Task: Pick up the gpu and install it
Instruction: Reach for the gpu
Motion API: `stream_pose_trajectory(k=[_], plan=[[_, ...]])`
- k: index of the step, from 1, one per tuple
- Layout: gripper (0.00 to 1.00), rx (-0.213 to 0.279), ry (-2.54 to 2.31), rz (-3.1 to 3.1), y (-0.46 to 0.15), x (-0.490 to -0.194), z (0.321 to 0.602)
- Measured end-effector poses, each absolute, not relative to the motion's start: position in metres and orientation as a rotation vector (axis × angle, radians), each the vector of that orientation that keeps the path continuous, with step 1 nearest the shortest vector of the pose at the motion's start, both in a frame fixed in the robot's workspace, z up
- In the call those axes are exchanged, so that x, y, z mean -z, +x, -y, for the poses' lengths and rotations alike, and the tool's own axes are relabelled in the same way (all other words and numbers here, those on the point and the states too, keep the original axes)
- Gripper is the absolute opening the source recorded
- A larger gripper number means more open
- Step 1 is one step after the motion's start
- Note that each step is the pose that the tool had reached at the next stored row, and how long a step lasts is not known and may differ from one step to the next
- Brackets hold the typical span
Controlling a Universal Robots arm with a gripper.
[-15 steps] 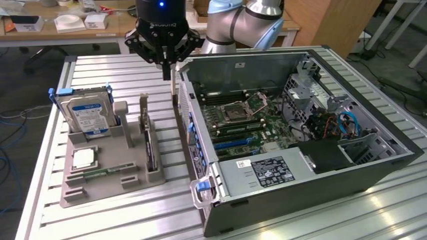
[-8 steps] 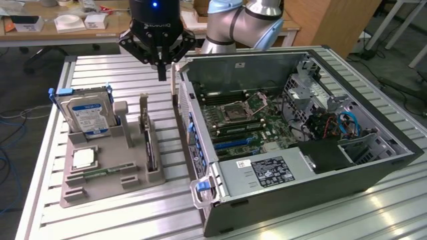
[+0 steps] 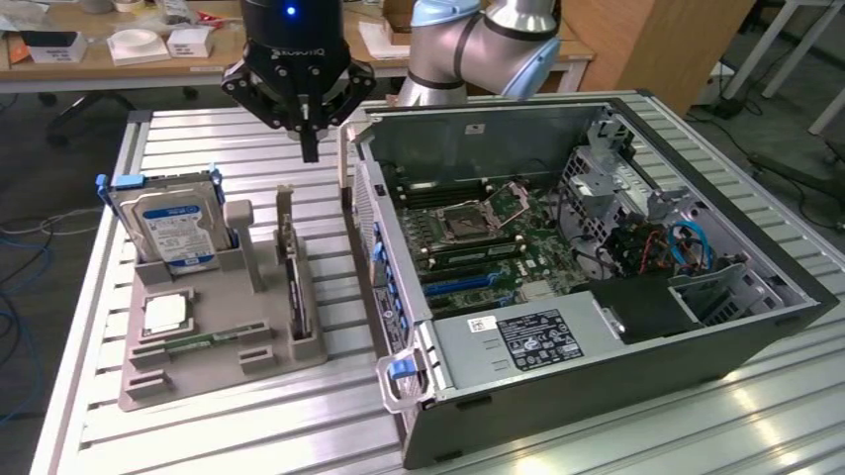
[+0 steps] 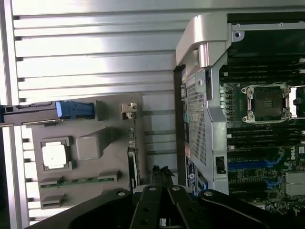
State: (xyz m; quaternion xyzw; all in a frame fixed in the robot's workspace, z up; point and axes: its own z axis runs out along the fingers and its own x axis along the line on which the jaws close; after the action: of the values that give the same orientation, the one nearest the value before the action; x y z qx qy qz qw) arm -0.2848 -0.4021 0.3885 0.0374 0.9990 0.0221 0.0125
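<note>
The gpu stands on edge in a slot of the grey holder, its metal end bracket toward the back; in the wrist view the gpu is a thin dark strip seen from above. My gripper hangs above the gap between the holder and the case, apart from the card, fingers shut with nothing between them. In the wrist view the shut gripper sits just beside the card's edge, between the holder and the case wall. The open computer case lies on the exterior view's right, its motherboard exposed.
The holder also carries a blue-labelled hard drive, a CPU and a RAM stick. The case's side wall rises right next to the holder. Behind the slatted table stands a desk with boxes.
</note>
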Motion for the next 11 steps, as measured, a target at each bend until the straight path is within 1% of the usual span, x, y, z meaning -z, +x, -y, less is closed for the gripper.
stream_pose_trajectory(k=[11], plan=[[0.1, -0.069, 0.117, -3.114, -0.31, -0.386, 0.404]])
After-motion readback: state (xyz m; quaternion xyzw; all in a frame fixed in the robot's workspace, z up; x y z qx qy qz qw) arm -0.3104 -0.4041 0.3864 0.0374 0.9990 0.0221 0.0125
